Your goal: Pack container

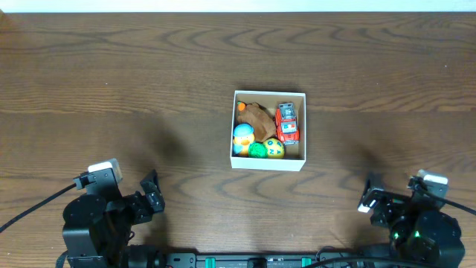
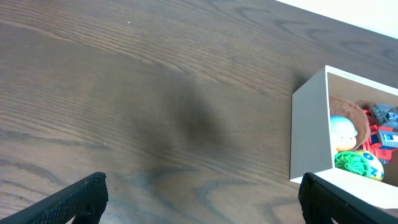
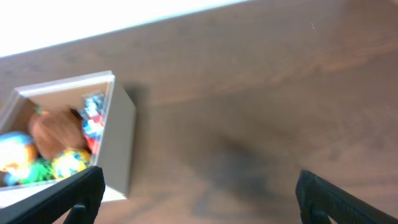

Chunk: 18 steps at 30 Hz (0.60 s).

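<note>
The container [image 1: 268, 166], a small white-walled square box, stands in the middle of the wooden table. Inside it lie a brown toy [image 1: 258, 115], a red toy car [image 1: 287, 123], a toy duck with a blue top, a green toy [image 1: 257, 150] and a yellow ball [image 1: 274, 148]. The box also shows at the right of the left wrist view [image 2: 309, 127] and at the left of the right wrist view [image 3: 118, 134]. My left gripper [image 2: 199, 202] is open and empty, raised at the front left. My right gripper [image 3: 199, 199] is open and empty at the front right.
The dark wood table [image 1: 111, 82] spreads around the box. Both arm bases [image 1: 97, 216] sit at the front edge with cables.
</note>
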### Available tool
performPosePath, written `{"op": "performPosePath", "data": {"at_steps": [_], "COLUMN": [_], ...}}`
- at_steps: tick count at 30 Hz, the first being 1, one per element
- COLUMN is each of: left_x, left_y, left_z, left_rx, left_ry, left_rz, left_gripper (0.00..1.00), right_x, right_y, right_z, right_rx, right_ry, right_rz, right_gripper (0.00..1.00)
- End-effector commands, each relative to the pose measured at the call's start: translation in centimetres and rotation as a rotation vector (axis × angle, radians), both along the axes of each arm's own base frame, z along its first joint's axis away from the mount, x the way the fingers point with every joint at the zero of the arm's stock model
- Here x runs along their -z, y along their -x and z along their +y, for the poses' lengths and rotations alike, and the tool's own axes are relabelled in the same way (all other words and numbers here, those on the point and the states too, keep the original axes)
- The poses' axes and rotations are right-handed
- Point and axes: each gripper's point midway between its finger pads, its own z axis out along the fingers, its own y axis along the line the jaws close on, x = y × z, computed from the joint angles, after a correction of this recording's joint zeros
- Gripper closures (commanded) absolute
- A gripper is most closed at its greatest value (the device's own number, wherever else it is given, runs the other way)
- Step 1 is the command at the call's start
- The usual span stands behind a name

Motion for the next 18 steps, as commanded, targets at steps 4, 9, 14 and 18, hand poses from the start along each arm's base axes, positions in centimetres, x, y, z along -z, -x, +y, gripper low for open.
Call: {"op": "performPosePath", "data": {"at_steps": [4, 9, 14, 18], "left_x": [0.1, 0.1, 0.1, 0.1], "left_y": [0.1, 0.1, 0.1, 0.1], "left_z": [0.2, 0.2, 0.2, 0.2], "left_rx": [-0.016, -0.016, -0.016, -0.016], "left_ry": [0.006, 0.006, 0.006, 0.006], "left_rz": [0.001, 0.001, 0.001, 0.001], "left_gripper": [0.02, 0.02, 0.02, 0.02], "right_x": [0.7, 1.3, 1.3, 0.2], "right_y": [0.3, 0.6, 0.8, -2.1], "right_z": [0.0, 0.3, 0.8, 2.0], "right_rx": [-0.016, -0.053, -0.086, -0.158], "right_ry": [0.033, 0.047, 0.036, 0.076], "right_rz": [0.027, 0.005, -0.123, -0.245], "right_gripper": [0.01, 0.01, 0.01, 0.01]}}
